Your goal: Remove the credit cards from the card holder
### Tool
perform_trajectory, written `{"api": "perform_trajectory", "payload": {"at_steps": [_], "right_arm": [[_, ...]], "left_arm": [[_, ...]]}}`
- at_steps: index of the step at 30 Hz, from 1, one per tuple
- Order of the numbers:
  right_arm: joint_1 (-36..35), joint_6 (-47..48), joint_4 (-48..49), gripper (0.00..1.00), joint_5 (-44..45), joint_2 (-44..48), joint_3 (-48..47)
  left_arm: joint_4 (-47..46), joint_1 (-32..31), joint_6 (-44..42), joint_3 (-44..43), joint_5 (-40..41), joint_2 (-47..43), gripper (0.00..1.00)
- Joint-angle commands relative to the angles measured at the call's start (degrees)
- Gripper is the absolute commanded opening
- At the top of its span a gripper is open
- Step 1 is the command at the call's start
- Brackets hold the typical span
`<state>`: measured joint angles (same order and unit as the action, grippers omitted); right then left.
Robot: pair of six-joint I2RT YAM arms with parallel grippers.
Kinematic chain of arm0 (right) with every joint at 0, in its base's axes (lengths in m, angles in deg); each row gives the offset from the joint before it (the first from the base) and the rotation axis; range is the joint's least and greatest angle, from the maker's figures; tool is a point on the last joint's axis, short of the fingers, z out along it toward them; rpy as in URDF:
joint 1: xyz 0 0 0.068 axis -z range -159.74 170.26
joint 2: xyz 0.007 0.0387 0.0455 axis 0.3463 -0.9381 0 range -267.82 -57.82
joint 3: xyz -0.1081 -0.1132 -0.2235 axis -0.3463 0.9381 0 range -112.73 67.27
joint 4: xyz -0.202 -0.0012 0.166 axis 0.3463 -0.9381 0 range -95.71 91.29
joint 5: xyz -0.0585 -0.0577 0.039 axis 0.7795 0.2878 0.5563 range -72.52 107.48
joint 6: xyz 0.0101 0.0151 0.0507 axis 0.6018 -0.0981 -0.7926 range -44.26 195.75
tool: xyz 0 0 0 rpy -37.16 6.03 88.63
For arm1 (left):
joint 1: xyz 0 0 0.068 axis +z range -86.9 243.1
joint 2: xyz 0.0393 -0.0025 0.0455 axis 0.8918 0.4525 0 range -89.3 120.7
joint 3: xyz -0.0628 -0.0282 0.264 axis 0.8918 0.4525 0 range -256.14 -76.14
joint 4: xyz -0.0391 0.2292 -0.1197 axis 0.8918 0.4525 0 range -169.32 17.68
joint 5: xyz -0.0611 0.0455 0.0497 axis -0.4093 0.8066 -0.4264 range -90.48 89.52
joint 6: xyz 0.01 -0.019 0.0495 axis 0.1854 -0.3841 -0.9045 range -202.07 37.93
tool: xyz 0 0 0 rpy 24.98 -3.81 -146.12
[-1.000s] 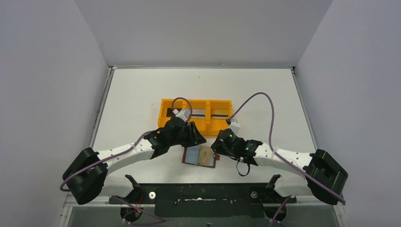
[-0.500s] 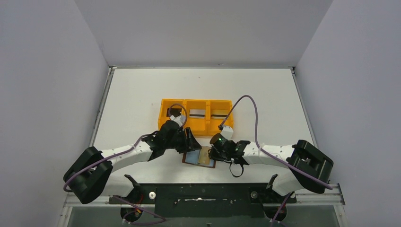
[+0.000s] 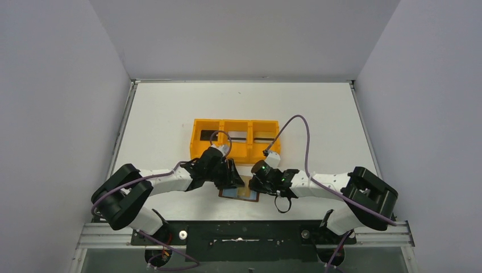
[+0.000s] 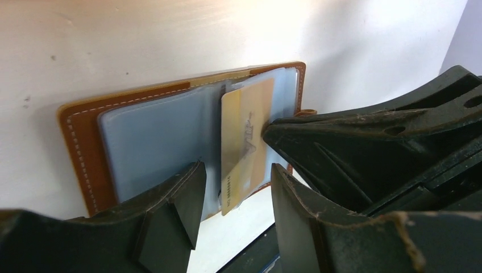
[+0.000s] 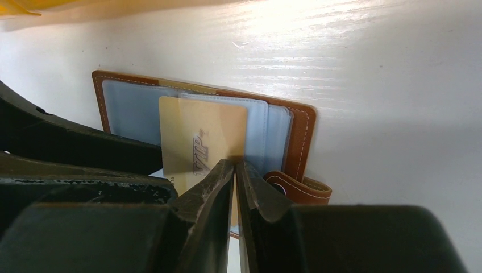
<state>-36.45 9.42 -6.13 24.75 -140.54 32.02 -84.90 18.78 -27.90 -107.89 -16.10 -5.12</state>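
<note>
The card holder (image 3: 236,194) lies open on the table, brown with blue-grey pockets (image 4: 153,142). A tan-gold credit card (image 4: 245,136) sticks partway out of its right pocket, and also shows in the right wrist view (image 5: 196,142). My right gripper (image 5: 235,166) is shut on this card's edge, next to the snap tab (image 5: 295,187). My left gripper (image 4: 236,193) is open, with one finger either side of the card's near end, over the wallet's left half. In the top view the left gripper (image 3: 232,180) and right gripper (image 3: 252,185) meet over the wallet.
An orange three-compartment tray (image 3: 199,142) stands just behind the wallet, with a thin card in its middle (image 3: 239,136) and right (image 3: 263,137) compartments. The table's near edge and black frame (image 3: 244,230) are close in front.
My left gripper has come down to the wallet's left half. My right gripper has moved down onto the tan-gold card.
</note>
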Motion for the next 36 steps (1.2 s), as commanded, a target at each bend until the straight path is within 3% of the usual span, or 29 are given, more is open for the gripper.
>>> {"api": "perform_trajectory", "payload": {"at_steps": [1,8,18,36], "right_arm": [[-0.15,-0.47,-3.63,0.11,1.08,-2.27,2.49],[0.06,-0.85,-3.39,0.11,0.99,-2.01,3.08],[0.24,-1.28,-3.77,0.11,1.28,-2.37,3.08],[0.28,-0.99,-6.26,0.11,2.94,-2.45,1.52]], "left_arm": [[-3.47,-1.31,0.73,1.02,-0.66,2.28,0.45],[-4.72,-1.56,2.54,2.27,0.85,2.14,0.38],[-2.61,-1.56,2.52,1.62,3.18,-0.23,0.0],[11.37,3.92,-3.08,-0.09,7.97,-11.51,0.0]]}}
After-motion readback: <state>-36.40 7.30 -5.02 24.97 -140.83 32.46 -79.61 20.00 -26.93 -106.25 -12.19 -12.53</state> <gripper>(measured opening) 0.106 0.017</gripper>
